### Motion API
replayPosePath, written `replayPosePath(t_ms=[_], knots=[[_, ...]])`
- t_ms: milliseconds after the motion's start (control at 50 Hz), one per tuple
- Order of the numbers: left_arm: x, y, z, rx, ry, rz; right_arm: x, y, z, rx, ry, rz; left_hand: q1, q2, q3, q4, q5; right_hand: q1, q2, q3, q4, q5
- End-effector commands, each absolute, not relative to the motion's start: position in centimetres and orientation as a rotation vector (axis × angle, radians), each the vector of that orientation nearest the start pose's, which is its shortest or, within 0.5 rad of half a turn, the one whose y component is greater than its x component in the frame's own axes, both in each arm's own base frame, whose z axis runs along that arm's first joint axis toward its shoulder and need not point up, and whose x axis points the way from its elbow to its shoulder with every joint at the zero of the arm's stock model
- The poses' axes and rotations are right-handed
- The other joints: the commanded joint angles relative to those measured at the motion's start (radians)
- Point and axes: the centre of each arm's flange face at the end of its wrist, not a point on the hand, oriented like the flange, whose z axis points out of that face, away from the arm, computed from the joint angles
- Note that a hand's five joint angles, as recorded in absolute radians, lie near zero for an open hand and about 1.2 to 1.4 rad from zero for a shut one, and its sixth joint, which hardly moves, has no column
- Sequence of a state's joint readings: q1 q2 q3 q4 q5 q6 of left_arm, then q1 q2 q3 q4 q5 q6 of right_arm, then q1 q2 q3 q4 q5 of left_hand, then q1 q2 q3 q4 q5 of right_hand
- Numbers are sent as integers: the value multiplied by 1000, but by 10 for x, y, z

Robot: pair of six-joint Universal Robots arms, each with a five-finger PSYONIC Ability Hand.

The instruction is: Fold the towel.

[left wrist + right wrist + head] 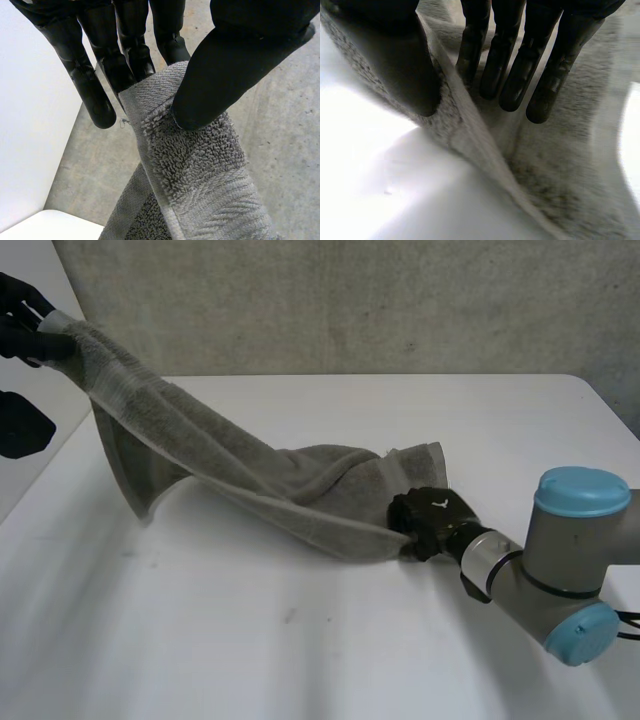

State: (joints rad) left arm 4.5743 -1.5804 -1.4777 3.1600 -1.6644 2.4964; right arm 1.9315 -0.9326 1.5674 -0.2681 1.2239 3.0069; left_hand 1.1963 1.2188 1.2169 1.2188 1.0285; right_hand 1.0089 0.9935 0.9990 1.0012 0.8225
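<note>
Towel, grey terry, stretches as a sagging band from high at the far left edge of the tabletop down to the middle right, where its lower end lies bunched on the white surface. One loose flap hangs from the raised stretch and touches the tabletop below it.

The left hand holds the upper end in the air, beyond the table's edge. In the left wrist view the towel comes up between the thumb and the fingers: the thumb tip presses into the pile at the hemmed end, and the nearly straight fingers back it from behind, so the cloth is pinched between them.

The right hand sits low at the bunched end, at the near edge of the cloth, its arm coming in from the right. In the right wrist view a raised fold of the towel runs between the thumb and the fingers, which reach down onto the cloth; the fold is not nipped between the two sides, just above the tabletop.

Behind the table stands a grey concrete wall. A dark shape under the left hand is cut off by the edge and hard to make out. A far corner of the towel shows just beyond the right hand.
</note>
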Motion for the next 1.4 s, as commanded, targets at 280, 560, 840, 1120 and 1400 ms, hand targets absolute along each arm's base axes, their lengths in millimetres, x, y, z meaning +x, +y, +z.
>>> replayPosePath(t_ms=[280, 560, 840, 1120, 1400], knots=[[-156, -300, 328, 582, -1772, 1893, 239, -323, 125, -690, 2196, -1595, 200, 178, 179, 177, 193, 387, 403, 397, 395, 399], [-154, -297, 297, 602, -1893, 1824, 197, -295, 319, -806, 1829, -2181, 200, 178, 179, 177, 193, 387, 403, 397, 395, 399], [-157, -289, 261, 586, -2056, 1683, 191, -253, 322, -1203, 2082, -2008, 200, 178, 179, 177, 193, 387, 403, 397, 395, 399], [-177, -317, 201, 420, -2306, 1564, 195, -317, 227, -1476, 2372, -1614, 200, 178, 179, 177, 193, 387, 403, 397, 395, 399], [-231, -399, 383, 281, -1526, 2050, 247, -412, 367, -1036, 1531, -2865, 200, 178, 179, 177, 193, 387, 403, 397, 395, 399]])
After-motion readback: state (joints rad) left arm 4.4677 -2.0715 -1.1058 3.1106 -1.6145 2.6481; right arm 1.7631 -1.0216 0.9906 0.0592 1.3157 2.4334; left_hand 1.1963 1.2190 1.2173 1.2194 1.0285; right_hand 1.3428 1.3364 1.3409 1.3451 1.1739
